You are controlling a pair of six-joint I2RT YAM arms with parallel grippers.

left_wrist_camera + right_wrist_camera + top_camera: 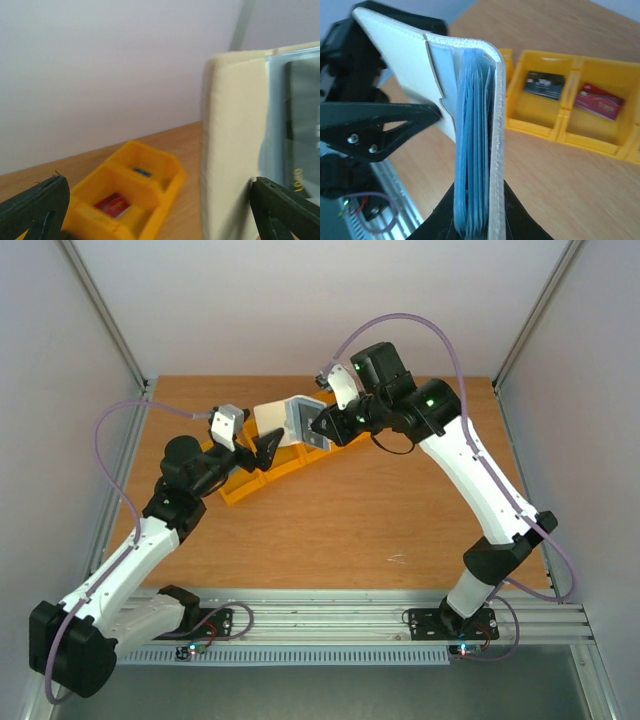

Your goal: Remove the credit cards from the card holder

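Between the right fingers, upright card holder

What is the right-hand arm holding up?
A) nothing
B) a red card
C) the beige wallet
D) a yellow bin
C: the right gripper is clamped on one edge of the card holder, while the red card lies in a yellow bin.

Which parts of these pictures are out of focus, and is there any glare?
Left wrist: the holder fills the right side, close and blurred; the bins behind are slightly soft. Right wrist: the holder's edge is fairly clear, the bins behind soft. Top: even light, sharp, no strong glare.
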